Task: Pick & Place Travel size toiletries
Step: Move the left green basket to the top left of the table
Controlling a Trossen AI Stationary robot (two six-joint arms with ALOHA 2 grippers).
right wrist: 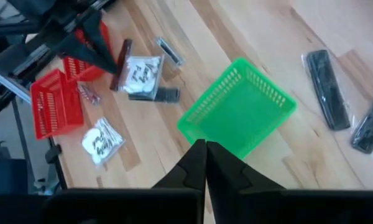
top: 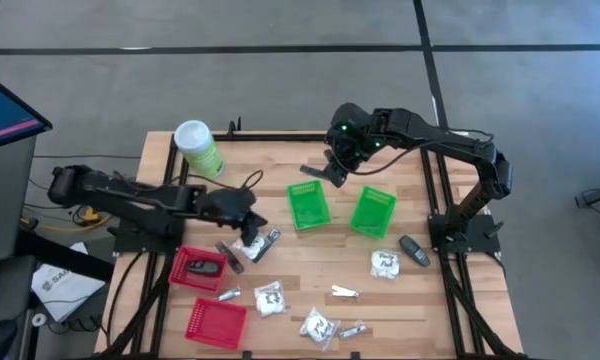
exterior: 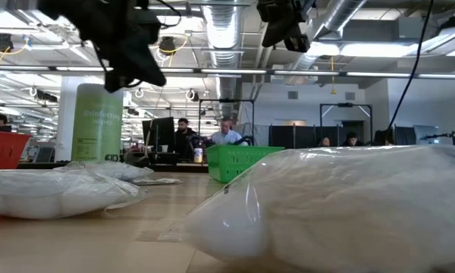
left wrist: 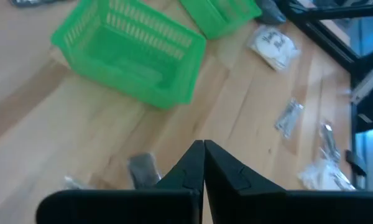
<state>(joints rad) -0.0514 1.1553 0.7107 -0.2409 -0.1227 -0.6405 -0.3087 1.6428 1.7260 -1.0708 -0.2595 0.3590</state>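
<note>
Wooden counter (top: 410, 300) has white crinkly packets (top: 271, 298) scattered lower middle of the high view, none in the green plastic baskets (top: 309, 205). Left gripper (left wrist: 203, 155) and right gripper (right wrist: 206, 152) are both pinched shut, empty. Only the low view shows people at desks behind.

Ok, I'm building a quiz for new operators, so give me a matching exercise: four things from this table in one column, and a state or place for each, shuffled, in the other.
Column one:
1. canister
2. left gripper
3. red basket nearer the canister
4. left green basket

Column two:
A. holds one dark piece
B. lies empty mid-table
C. fingers shut, nothing between them
D. upright at a table corner

Pairs: 1-D, 2-C, 3-A, 4-B.
</note>
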